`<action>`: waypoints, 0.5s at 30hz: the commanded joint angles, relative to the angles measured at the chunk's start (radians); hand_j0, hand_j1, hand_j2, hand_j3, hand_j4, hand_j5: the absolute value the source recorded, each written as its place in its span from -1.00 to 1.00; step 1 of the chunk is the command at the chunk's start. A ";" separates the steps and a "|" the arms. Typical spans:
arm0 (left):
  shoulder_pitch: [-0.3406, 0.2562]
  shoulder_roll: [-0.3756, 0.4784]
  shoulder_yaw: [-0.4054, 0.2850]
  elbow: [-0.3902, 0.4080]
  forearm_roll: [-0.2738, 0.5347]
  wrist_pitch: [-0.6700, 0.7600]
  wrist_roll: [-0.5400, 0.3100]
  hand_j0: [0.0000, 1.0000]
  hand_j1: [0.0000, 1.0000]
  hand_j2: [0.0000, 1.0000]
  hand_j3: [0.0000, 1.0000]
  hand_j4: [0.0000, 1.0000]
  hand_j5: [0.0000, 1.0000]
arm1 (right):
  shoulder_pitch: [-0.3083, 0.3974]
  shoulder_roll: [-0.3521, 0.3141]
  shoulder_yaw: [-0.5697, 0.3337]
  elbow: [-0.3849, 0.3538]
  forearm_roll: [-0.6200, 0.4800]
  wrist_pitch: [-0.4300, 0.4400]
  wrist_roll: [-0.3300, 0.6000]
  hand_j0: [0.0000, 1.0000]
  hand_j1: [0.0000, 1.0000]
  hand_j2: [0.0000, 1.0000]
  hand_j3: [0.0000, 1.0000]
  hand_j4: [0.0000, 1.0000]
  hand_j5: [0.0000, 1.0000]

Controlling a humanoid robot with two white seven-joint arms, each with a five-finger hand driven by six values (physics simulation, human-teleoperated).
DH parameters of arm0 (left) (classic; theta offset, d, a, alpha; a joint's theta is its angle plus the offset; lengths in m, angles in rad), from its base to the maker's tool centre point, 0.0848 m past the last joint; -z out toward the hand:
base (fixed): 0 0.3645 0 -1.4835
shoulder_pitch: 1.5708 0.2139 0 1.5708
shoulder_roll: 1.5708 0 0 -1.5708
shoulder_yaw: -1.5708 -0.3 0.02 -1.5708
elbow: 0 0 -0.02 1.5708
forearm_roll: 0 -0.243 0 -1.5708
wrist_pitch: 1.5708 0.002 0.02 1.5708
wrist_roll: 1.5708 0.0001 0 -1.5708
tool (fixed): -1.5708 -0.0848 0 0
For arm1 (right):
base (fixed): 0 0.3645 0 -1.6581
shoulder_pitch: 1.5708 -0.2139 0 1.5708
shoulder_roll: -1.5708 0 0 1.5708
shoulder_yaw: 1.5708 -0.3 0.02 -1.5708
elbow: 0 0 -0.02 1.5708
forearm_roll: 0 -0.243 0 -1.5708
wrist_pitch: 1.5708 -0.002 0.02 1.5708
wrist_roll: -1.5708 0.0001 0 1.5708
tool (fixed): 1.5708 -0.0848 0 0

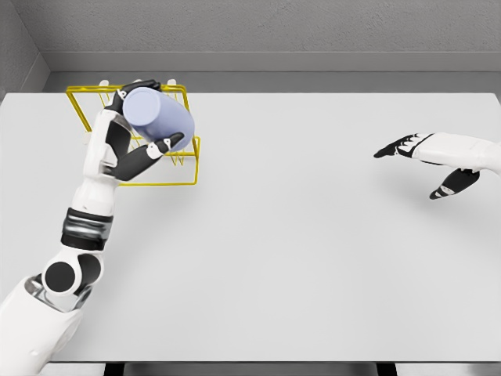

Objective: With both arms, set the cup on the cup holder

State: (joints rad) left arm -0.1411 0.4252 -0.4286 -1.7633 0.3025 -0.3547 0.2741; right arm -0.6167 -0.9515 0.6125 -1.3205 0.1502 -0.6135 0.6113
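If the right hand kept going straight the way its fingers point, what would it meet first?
Nothing nearby: the right hand points left across bare table. The cup holder lies far off, roughly along that line; depth is unclear.

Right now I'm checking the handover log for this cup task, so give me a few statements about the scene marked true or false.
1. The left hand grasps the pale lavender cylindrical cup. True.
2. The cup is held over the yellow wire cup holder. True.
3. The right hand also grips the cup. False: it hovers open at the table's right side, holding nothing.
4. The holder stands at the centre of the white table. False: it is at the far left corner.
5. The cup is red. False: it is pale lavender.
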 commanded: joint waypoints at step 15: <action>-0.009 0.001 0.021 0.001 0.026 0.071 -0.004 0.28 0.28 0.28 0.28 0.28 0.28 | 0.002 -0.001 0.001 0.000 -0.006 0.003 0.000 1.00 1.00 1.00 1.00 1.00 1.00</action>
State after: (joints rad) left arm -0.1519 0.4259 -0.4085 -1.7620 0.3259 -0.2927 0.2701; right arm -0.6151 -0.9514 0.6141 -1.3205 0.1504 -0.6135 0.6113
